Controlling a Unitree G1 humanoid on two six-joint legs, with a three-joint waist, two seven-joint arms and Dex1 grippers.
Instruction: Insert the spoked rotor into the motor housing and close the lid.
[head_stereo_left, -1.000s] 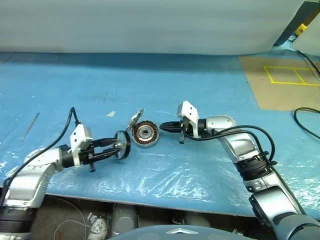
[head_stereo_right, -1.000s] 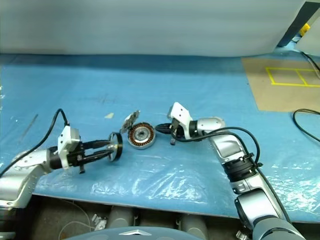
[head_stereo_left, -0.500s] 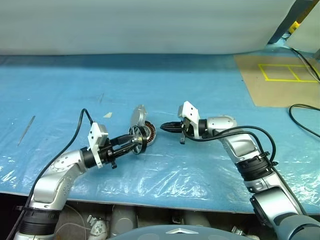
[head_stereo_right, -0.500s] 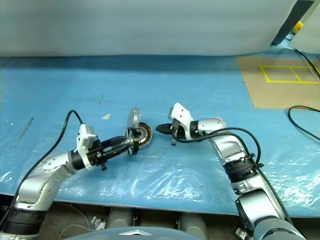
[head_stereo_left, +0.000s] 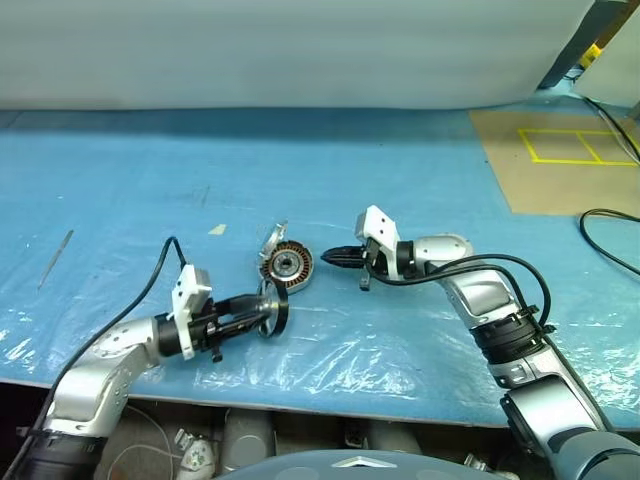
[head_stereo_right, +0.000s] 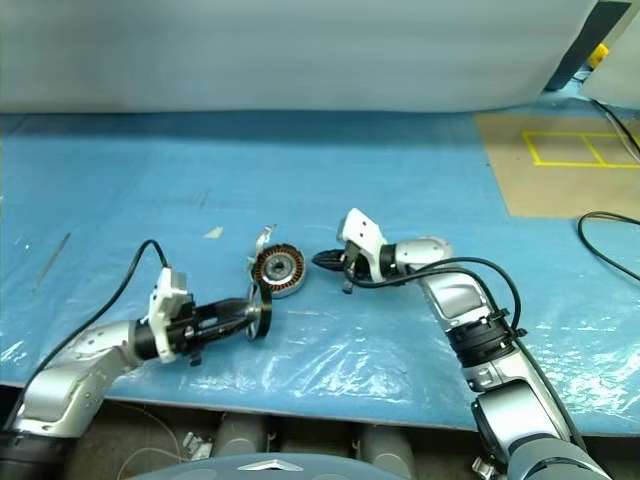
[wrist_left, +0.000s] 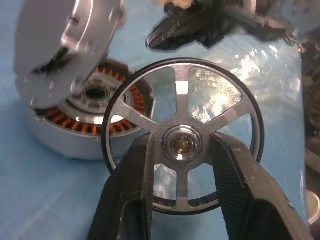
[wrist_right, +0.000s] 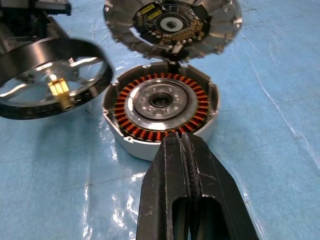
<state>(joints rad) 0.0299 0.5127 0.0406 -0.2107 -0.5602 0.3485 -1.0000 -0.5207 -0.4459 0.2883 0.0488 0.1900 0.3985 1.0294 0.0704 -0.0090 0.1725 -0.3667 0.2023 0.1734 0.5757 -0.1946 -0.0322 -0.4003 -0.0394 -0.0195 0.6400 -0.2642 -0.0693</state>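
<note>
Leftmost, the left gripper (head_stereo_left: 262, 315) has its fingers (wrist_left: 131, 192) pinching the hub of the spoked rotor (wrist_left: 182, 136), held on edge just off the fingertips and near the motor housing (head_stereo_left: 288, 265). Centre: the housing rests on the blue-sheeted desk (head_stereo_left: 400, 180), copper windings and silvery centre exposed, nothing seated inside; its lid (wrist_right: 172, 22) stands tilted open at the far edge. Right: the right gripper (head_stereo_left: 330, 257), fingers (wrist_right: 172, 200) pressed together, points at the housing just beyond their tips.
</note>
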